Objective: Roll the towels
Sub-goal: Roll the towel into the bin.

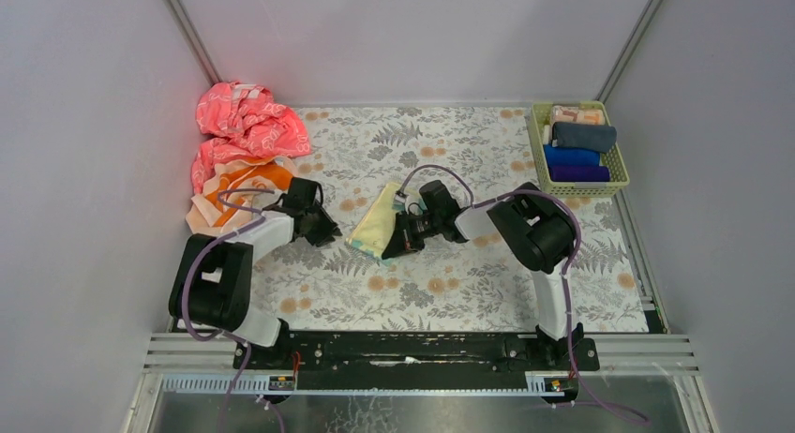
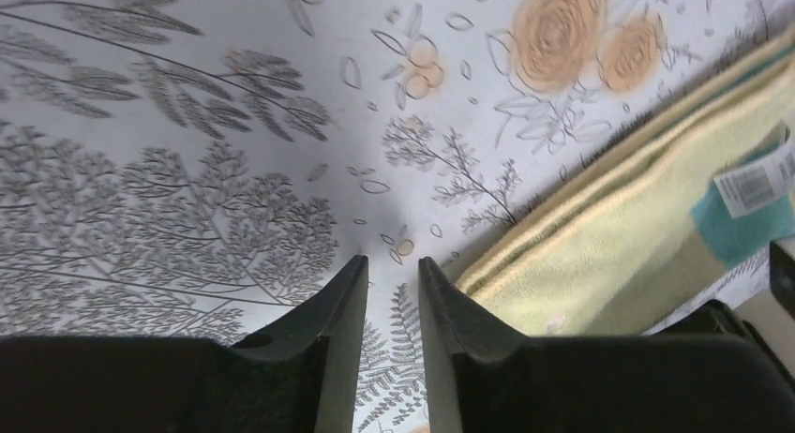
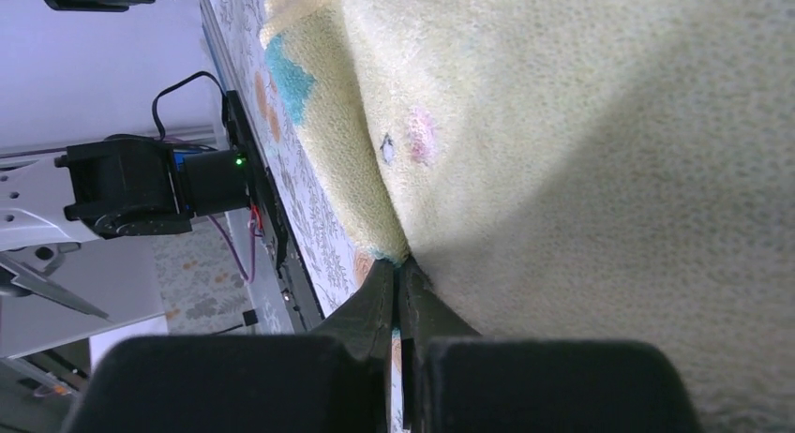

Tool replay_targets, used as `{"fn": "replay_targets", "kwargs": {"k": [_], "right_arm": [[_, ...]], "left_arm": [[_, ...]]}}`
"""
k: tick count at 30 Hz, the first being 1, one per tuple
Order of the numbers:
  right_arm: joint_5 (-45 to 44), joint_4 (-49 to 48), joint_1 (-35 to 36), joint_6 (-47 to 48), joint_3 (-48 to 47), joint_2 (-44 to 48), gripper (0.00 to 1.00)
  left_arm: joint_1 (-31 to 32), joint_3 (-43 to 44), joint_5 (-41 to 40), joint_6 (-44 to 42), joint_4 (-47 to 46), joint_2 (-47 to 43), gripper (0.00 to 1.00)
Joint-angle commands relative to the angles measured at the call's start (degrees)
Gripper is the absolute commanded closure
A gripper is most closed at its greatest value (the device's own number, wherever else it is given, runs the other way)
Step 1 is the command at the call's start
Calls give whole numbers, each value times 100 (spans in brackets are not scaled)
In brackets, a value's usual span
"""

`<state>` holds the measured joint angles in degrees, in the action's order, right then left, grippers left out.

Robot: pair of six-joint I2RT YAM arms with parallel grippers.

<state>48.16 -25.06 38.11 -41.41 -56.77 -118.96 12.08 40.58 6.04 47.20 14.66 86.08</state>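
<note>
A pale yellow towel with teal trim [image 1: 375, 222] lies partly folded on the floral mat [image 1: 469, 283] in the middle. My right gripper [image 1: 392, 246] is shut on its near edge; in the right wrist view the fingertips [image 3: 398, 269] pinch the teal-trimmed hem, and the yellow towel [image 3: 581, 171] fills the right half of the frame. My left gripper [image 1: 330, 234] sits low over the mat just left of the towel. In the left wrist view its jaws [image 2: 392, 261] stand slightly apart with nothing between them, and the towel [image 2: 609, 255] lies to their right. An orange and peach towel [image 1: 234, 185] lies at the far left.
A crumpled coral-pink patterned cloth [image 1: 244, 124] sits in the back left corner beside the orange towel. A green basket [image 1: 534, 138] at the back right holds several rolled towels [image 1: 583, 136]. Grey walls close in both sides and the back.
</note>
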Motion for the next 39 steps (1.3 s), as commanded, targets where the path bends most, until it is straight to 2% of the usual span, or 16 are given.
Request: {"fn": "replay_targets", "kwargs": {"k": [1, 3, 6, 11, 16, 22, 27, 39], "right_arm": [[104, 252, -95, -250, -228, -189, 100], [158, 167, -130, -434, -235, -226, 100], [190, 175, -182, -590, -254, -304, 100], [334, 98, -275, -877, -282, -512, 100], [371, 68, -320, -979, -300, -615, 100], [344, 253, -330, -930, -404, -677, 100], [299, 349, -330, -887, -459, -694, 99], [175, 767, -330, -528, -538, -558, 95]], "left_arm": [[-127, -64, 227, -244, 67, -320, 69], [-127, -300, 398, -138, -18, -624, 59], [-127, -649, 535, 13, 6, -1126, 51], [-127, -1079, 696, 142, 286, -2002, 44], [-89, -1358, 1192, 298, 141, -2151, 39], [303, -1265, 1367, 519, -579, -1597, 39], [390, -1019, 1318, 563, -980, -991, 41], [383, -850, 1045, 586, -1350, -173, 62]]}}
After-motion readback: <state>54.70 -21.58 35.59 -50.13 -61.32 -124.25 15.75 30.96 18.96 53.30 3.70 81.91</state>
